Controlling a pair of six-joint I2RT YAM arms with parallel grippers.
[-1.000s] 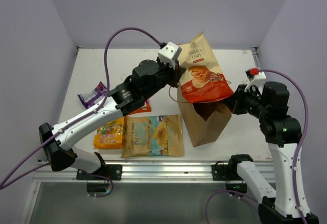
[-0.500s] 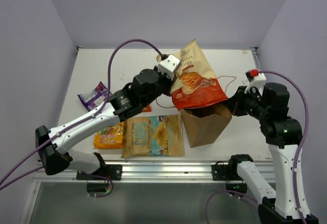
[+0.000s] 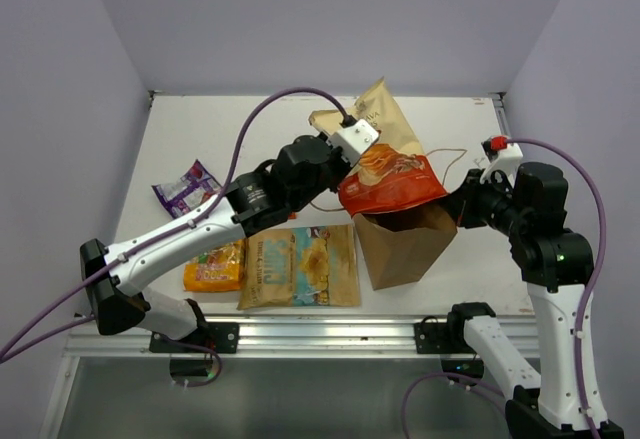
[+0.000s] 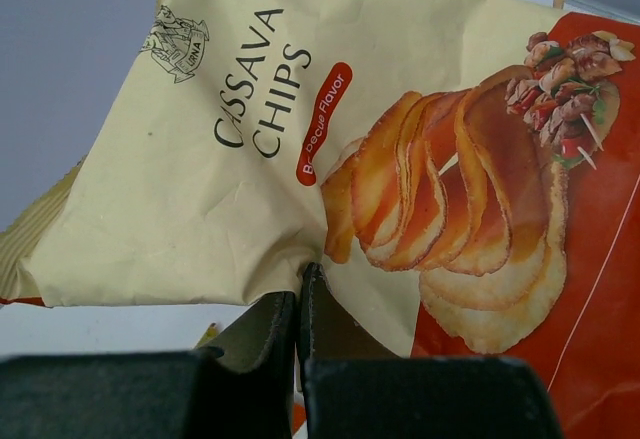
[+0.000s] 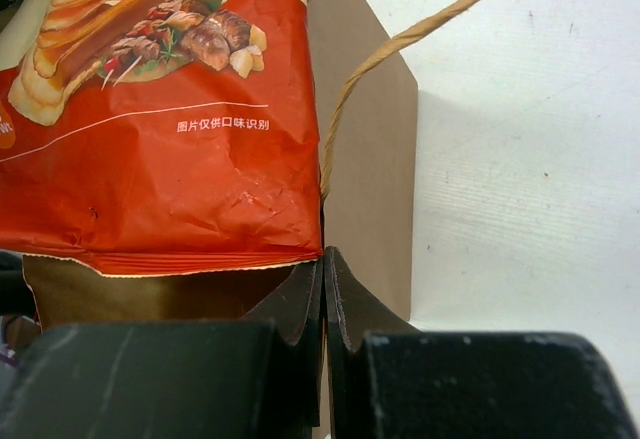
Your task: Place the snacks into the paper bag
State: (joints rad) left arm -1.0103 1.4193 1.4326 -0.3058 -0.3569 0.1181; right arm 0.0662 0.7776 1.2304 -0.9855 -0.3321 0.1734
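My left gripper (image 3: 350,156) (image 4: 298,294) is shut on the cream edge of a red-and-cream cassava chips packet (image 3: 392,164) (image 4: 250,149). The packet hangs tilted, its red lower end (image 5: 160,159) over the open mouth of the brown paper bag (image 3: 405,246) (image 5: 372,179). The bag stands on the table at centre right. My right gripper (image 3: 457,204) (image 5: 324,271) is shut on the bag's rim at its right side. A twine handle (image 5: 400,44) loops up beside the packet. More snacks lie flat to the left: a tan-and-blue packet (image 3: 300,266), an orange-yellow one (image 3: 213,265) and a purple one (image 3: 184,186).
The white table (image 3: 200,129) runs back to a lilac wall. My left arm crosses diagonally above the lying packets. A metal rail (image 3: 320,334) lines the near edge.
My left gripper has lowered the chips packet and shifted slightly left, bringing its red end down to the bag's mouth. The right gripper has stayed on the bag's rim.
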